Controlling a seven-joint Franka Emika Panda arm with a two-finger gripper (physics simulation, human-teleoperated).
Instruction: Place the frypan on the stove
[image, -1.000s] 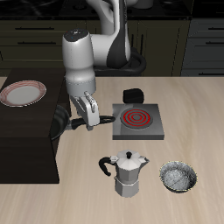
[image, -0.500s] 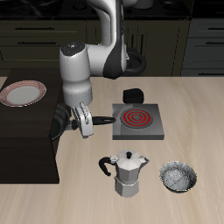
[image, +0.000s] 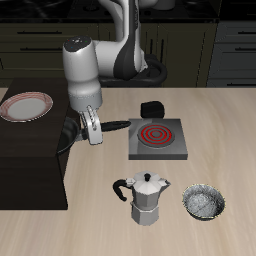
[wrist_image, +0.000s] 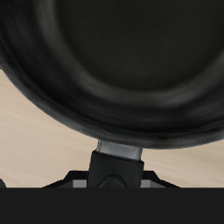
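Spreading under everything is the pale wooden table (image: 230, 130), with a dark, raised shelf standing on its left end. Next in size, the white Franka arm reaches down from the back so that its two-finger gripper (image: 93, 128) hangs over the table at the frypan's handle. The flat square grey stove with red coil rings (image: 175, 150) lies on the table just beside the gripper, farther in from the shelf. The round, shallow black frypan (image: 67, 138) is off the stove, roughly level on the shelf side of the gripper. Its long straight black handle (image: 117, 124) runs roughly level, and its free end points at the stove's near edge. In the wrist view the frypan's dark bowl (wrist_image: 114, 61) fills nearly everything, narrowing to the handle root (wrist_image: 118, 157) by the camera. The fingertips show on both sides of the handle, and since the pan hangs roughly level at the gripper, I judge them clenched on the handle. The coming move hinges on this: the stove lies along the handle's axis, past its free end, so the pan must travel handle-first across the gripper's position and come down over the coils. Nearer the front edge stand a silver faceted moka pot (image: 148, 198) and a small metallic bowl (image: 203, 203); a red-rimmed white plate (image: 27, 106) sits on the shelf. No brand, label or writing is legible.
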